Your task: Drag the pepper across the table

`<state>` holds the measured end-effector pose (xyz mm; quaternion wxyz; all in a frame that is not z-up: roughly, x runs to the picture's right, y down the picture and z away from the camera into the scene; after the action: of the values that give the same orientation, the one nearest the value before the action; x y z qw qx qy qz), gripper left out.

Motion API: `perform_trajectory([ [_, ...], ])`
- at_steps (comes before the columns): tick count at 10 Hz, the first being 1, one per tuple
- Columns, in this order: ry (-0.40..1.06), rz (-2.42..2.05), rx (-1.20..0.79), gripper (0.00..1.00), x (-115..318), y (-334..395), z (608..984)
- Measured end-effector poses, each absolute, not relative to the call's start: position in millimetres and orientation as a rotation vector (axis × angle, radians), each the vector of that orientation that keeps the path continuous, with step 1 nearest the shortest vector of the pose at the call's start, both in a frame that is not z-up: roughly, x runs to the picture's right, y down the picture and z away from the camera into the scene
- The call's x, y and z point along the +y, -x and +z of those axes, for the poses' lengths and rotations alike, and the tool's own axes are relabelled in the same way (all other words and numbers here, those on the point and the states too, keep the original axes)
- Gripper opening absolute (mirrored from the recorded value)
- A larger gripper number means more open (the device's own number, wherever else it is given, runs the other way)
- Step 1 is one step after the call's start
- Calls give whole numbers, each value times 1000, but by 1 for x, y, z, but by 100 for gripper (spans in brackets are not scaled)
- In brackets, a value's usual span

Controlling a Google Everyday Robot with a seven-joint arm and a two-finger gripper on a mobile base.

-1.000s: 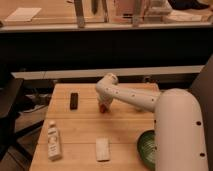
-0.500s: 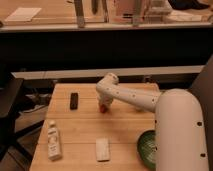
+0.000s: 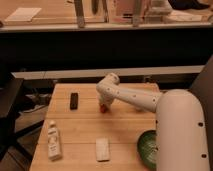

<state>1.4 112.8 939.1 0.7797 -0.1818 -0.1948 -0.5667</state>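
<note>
A small red pepper (image 3: pixel 103 108) lies on the light wooden table (image 3: pixel 85 127) near its middle, mostly covered by my gripper (image 3: pixel 103 103). The gripper reaches down from the white arm that comes in from the right and sits right on the pepper. Only a bit of red shows below the arm's end.
A black rectangular bar (image 3: pixel 74 100) lies to the left of the gripper. A white bottle (image 3: pixel 53 142) lies at the front left. A white flat block (image 3: pixel 102 149) sits at the front middle. A green bowl (image 3: pixel 147 147) is at the front right, beside my white arm.
</note>
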Motion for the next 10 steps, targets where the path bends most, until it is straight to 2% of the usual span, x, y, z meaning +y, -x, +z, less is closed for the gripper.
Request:
perform_trajectory([
  [10,394,-1222,-421,4,112,-8,937],
])
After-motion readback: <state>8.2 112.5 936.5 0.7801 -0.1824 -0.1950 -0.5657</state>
